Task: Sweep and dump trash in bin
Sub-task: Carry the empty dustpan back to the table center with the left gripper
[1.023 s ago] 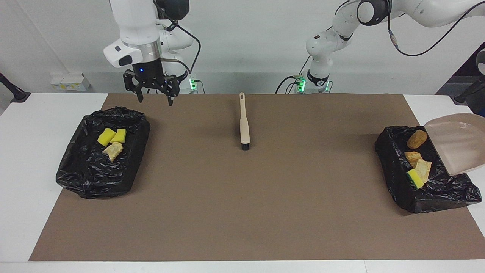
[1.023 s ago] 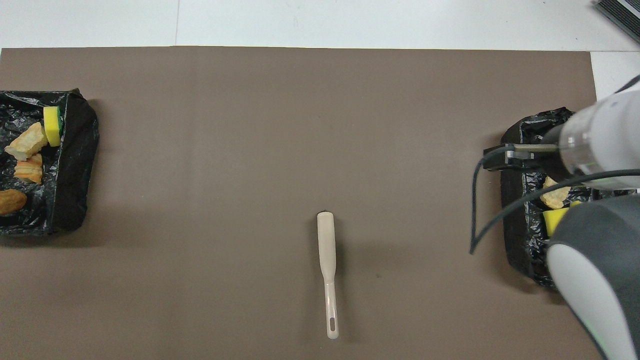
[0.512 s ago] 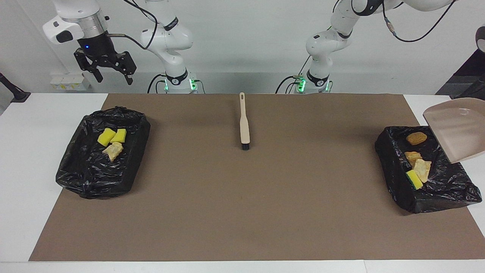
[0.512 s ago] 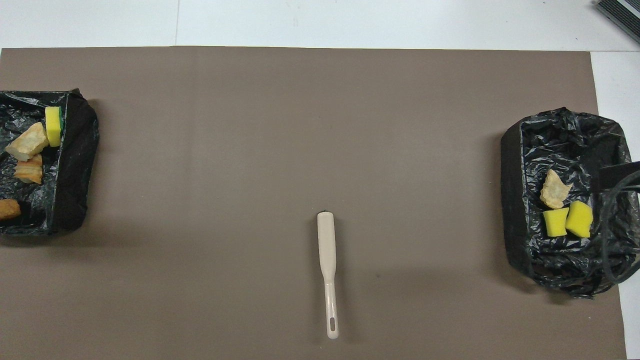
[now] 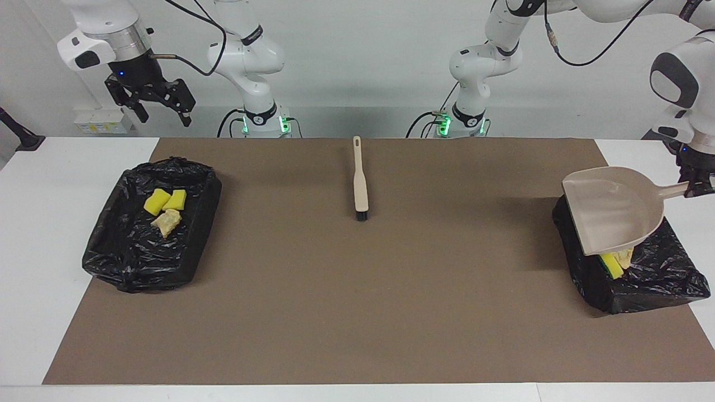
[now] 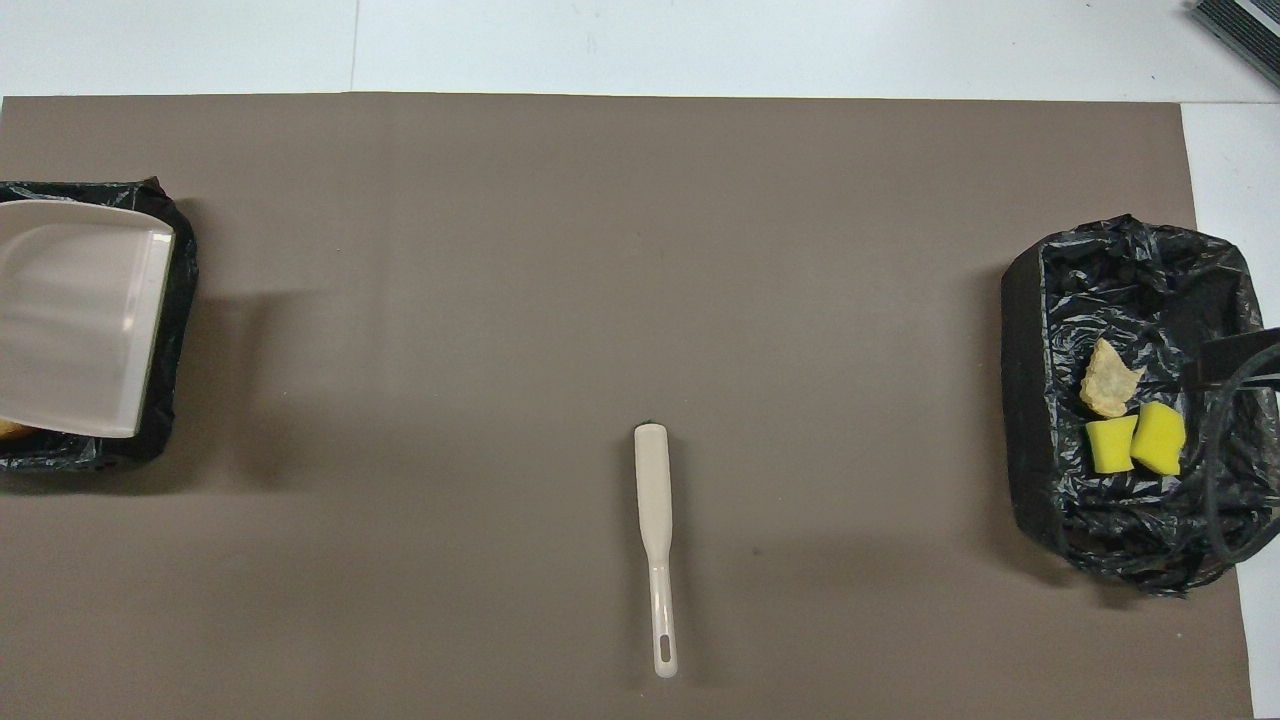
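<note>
Two bins (image 5: 151,223) hold trash (image 5: 165,209); left tool (image 5: 695,181) (closed) grips dustpan (image 5: 611,209).

Left claw (image 5: 695,181) grips dustpan (image 5: 611,209) over bin (image 5: 659,276).

One camera is looking down from high across the table, facing the robots at twelve o'clock; another is looking steeply down from above them, both sharing the flat brown paper mat (image 5: 357,290) (image 6: 600,250).

White arms (image 5: 246,50) — black cables, claws
</note>
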Motion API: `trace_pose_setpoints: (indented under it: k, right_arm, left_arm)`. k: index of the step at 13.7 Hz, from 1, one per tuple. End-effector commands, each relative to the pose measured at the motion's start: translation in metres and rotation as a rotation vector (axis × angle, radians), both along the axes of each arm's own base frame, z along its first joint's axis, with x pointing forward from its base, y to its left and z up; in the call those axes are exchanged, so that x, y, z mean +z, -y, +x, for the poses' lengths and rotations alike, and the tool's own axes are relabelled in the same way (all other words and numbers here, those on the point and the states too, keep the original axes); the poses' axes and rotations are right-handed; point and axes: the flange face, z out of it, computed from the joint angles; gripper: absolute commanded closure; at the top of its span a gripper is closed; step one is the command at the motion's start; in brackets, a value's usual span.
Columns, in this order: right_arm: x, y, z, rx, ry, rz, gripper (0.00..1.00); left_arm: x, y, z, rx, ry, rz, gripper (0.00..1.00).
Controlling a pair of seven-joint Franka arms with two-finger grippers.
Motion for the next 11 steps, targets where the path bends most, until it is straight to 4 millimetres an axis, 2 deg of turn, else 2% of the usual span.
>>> trace_pose_setpoints:
  k: [1, 3, 4, 6, 7, 8, 10, 11]
  right_arm:
    - [-0.001, 0.0, -0.008, 0.014, -0.004, 0.017, 0.0]
    - [0.0, -0.006, -0.007, 0.023, -0.002, 0.017, 0.0]
    - [0.0, -0.006, -0.006, 0.025, -0.001, 0.017, 0.0]
    - [0.0, -0.005, -0.007, 0.02, -0.001, 0.017, 0.0]
    - [0.0, -0.005, -0.007, 0.019, -0.001, 0.017, 0.0]
    - [0.0, -0.006, -0.007, 0.022, -0.001, 0.017, 0.0]
    - [0.0, -0.006, -0.007, 0.022, -0.001, 0.017, 0.0]
    - [0.0, -0.006, -0.007, 0.02, -0.001, 0.017, 0.0]
  left_arm:
    - [-0.025, 0.079, -0.013, 0.031, 0.001, -0.062, 1.0]
    - [-0.039, 0.15, -0.012, 0.139, 0.047, -0.097, 1.0]
    - [-0.048, 0.177, -0.013, 0.209, 0.065, -0.13, 1.0]
    - [-0.072, 0.257, -0.015, 0.397, 0.122, -0.194, 1.0]
    - [-0.087, 0.288, -0.015, 0.479, 0.154, -0.207, 1.0]
    - [-0.096, 0.324, -0.021, 0.58, 0.186, -0.238, 1.0]
    - [-0.124, 0.38, -0.03, 0.907, 0.211, -0.336, 1.0]
    - [-0.145, 0.414, -0.038, 1.033, 0.236, -0.348, 1.0]
